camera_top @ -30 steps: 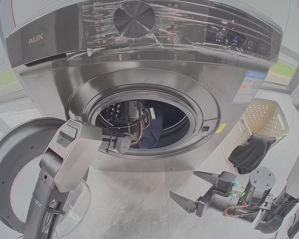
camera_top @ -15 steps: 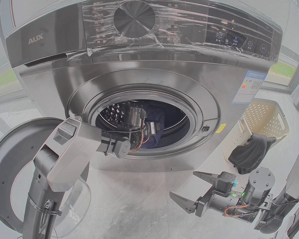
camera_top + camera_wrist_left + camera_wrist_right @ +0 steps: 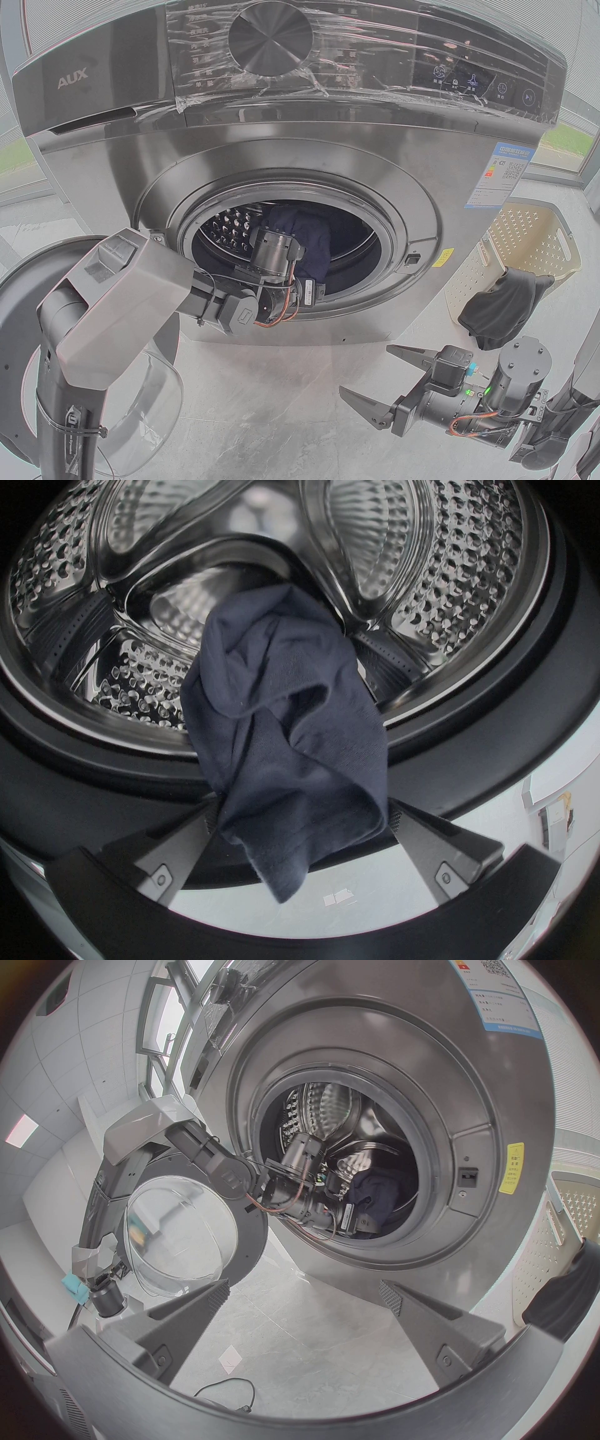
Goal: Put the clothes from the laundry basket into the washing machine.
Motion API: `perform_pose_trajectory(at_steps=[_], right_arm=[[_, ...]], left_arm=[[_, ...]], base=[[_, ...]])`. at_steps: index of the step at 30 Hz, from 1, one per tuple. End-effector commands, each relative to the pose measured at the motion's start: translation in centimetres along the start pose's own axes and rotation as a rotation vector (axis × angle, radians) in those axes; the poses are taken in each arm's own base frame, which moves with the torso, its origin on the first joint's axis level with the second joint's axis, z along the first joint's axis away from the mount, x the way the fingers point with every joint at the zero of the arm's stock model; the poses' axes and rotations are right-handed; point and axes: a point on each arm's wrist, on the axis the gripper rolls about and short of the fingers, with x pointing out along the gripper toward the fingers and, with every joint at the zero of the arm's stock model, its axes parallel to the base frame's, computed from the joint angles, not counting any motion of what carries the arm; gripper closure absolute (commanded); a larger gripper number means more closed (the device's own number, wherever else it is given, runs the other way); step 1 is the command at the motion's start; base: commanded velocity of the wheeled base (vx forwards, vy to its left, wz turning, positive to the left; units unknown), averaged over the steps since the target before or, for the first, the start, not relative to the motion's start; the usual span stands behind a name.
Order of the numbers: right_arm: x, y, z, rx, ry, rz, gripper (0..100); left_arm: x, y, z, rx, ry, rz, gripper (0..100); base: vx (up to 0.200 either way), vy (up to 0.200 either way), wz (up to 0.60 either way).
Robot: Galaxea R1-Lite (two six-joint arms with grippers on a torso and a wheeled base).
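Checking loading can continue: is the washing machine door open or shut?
Open: the door is swung wide on the robot's left, leaving the drum exposed.

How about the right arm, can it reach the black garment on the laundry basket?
Probably yes: the right claw is open, empty, with bare floor between it and the black garment on the laundry basket, though it points away.

Soft daylight fills the room, coming from windows [image 3: 572, 140] far off on the left and right. The shiny washing machine [image 3: 300, 156] has pale gleams, and the plastic wrap [image 3: 375, 69] on top glares white. The drum [image 3: 156, 624] sparkles inside; its rubber ring [image 3: 487, 730] is dark. Wrist views curve, with black corners.
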Motion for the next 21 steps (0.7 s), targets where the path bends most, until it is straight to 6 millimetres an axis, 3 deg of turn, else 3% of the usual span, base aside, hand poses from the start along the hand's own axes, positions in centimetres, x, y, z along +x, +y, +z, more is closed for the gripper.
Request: perform_pose_trajectory(at_steps=[1, 6, 13, 18, 21], right_arm=[[0.1, 0.0, -0.1, 0.000, 0.003, -0.001, 0], [0.0, 0.0, 0.0, 0.000, 0.001, -0.001, 0], [0.1, 0.0, -0.1, 0.000, 0.003, -0.001, 0], [0.1, 0.0, -0.1, 0.000, 0.003, -0.001, 0], [0.1, 0.0, -0.1, 0.000, 0.003, -0.001, 0]], left_arm=[[1.0, 0.4, -1.2, 0.003, 0.021, 0.014, 100], [1.5, 0.7, -0.9, -0.008, 0.000, 0.016, 100], [1.5, 0.4, 1.3, -0.043, -0.118, -0.006, 100], [4.1, 1.3, 3.3, -0.102, -0.359, 0.007, 100], [5.5, 1.7, 2.9, -0.113, -0.402, 0.011, 100]], base=[[0.000, 0.000, 0.00], [0.000, 0.000, 0.00], [0.000, 0.000, 0.00], [0.000, 0.000, 0.00], [0.000, 0.000, 0.00]])
